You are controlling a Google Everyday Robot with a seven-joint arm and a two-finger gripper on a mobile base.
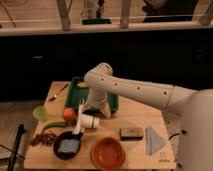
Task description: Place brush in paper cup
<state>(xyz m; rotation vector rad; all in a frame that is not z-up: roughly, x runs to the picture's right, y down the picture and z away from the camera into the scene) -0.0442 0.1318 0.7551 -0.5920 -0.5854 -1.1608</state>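
The brush [79,119] is a slim white stick, lying on the wooden table [135,117]. Its wider end is by the black pan and its far end is near my gripper. The paper cup [90,121] is small and white and lies on its side just right of the brush, touching or nearly touching it. My gripper [94,107] hangs from the white arm over the front edge of the green tray, just above the cup and the brush's far end. I cannot tell whether it holds the brush.
A green tray [114,101] lies behind the gripper. An orange [69,114], a pale green cup [40,113], a green vegetable [55,125] and grapes [44,138] sit left. A black pan [68,145], an orange bowl [107,153], a dark block [131,133] and a blue cloth [154,141] line the front.
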